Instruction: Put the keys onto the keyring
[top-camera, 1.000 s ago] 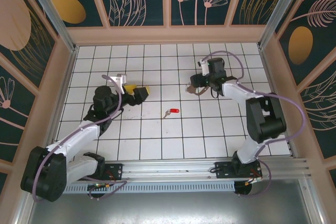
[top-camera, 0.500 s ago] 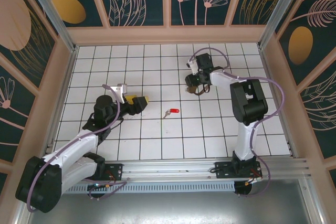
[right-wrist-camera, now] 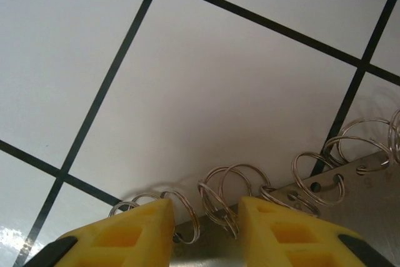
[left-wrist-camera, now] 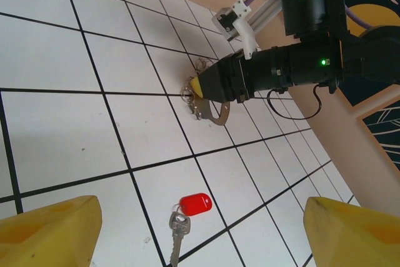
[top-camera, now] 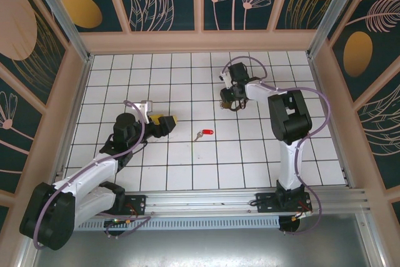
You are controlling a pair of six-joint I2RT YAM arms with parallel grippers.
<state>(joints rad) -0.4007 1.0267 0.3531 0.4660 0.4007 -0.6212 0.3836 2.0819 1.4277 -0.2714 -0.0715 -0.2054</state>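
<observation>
On the tabletop (top-camera: 187, 167), the key (top-camera: 204, 132) lies just right of the spread left hand (top-camera: 167, 123), blade toward it, while beyond the key the right hand (top-camera: 226, 98) sits half-closed astride the keyring (left-wrist-camera: 208, 109), grip unclear.
</observation>
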